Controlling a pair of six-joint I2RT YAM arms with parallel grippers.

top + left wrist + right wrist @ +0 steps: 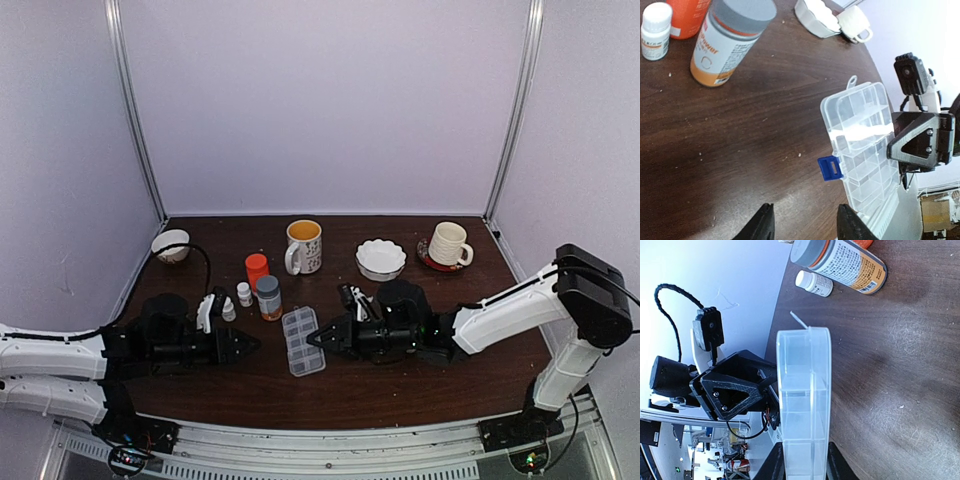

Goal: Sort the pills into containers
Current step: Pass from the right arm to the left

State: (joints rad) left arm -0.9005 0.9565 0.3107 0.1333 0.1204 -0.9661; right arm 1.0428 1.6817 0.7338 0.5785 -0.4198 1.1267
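Observation:
The clear organizer box (pixel 302 341) is held tilted above the dark wooden table between my two arms, its lid down and its blue latch (pixel 830 168) sticking out on the left side. Its containers (pixel 862 150) look empty through the plastic. My right gripper (pixel 805 465) is shut on the box's right edge, one finger on each face (pixel 804 405). My left gripper (pixel 805 222) stands open just short of the latch, with nothing between its fingers. A few tiny pale specks (pixel 800 154) lie scattered on the wood.
Behind the box stand a grey-capped orange bottle (pixel 268 297), an orange-capped bottle (pixel 257 268) and small white bottles (pixel 244 293). Farther back are a mug (pixel 303 246), a white fluted bowl (pixel 381 259), a cup on a saucer (pixel 447 245) and a small bowl (pixel 171 245).

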